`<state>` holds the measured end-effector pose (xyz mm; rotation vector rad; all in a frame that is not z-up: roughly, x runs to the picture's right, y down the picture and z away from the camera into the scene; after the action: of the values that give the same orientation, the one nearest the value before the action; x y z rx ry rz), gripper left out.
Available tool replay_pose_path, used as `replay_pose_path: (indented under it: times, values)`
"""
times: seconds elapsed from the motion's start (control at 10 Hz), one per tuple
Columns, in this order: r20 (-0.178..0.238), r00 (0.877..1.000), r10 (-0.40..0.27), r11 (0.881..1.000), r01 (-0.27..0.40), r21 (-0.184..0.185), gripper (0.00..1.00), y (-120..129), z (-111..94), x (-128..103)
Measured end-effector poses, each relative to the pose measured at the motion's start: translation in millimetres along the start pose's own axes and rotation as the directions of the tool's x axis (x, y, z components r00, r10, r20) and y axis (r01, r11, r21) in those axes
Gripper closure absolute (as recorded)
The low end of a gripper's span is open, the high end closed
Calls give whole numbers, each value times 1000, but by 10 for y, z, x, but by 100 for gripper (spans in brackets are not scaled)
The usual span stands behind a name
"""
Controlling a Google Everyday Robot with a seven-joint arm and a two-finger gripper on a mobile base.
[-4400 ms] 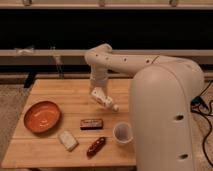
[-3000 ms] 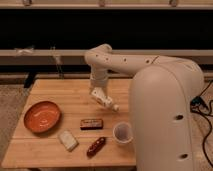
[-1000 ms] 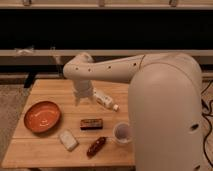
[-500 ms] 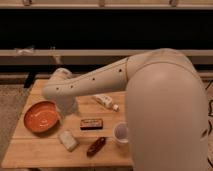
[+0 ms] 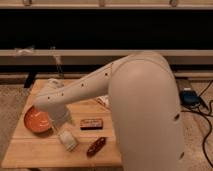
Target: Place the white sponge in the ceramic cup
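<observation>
Claw (image 5: 61, 128): newly swung leftward across surface (image 5: 30, 152), now just above white sponge (image 5: 68, 140), jaws spread wide, holding nothing; sponge not yet gripped; ceramic cup hidden behind arm (image 5: 95, 82)

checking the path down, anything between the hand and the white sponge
Bare: in the camera view the hand hangs close over the white sponge, beside the orange plate, with nothing between them.

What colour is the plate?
The plate is orange, camera view; the gripper hangs near the white sponge.
</observation>
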<state>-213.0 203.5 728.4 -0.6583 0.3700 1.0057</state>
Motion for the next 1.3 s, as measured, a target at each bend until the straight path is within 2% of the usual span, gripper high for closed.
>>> replay_pose_path:
  times: [0.2, 0.8, 1.3]
  values:
    - [-5, 999, -35, 999, 35, 22, 35, 58, 200, 5]
    - [-34, 993, -113, 988, 116, 98, 35, 178, 537, 26]
    - [-79, 989, -127, 985, 135, 107, 35, 173, 713, -50]
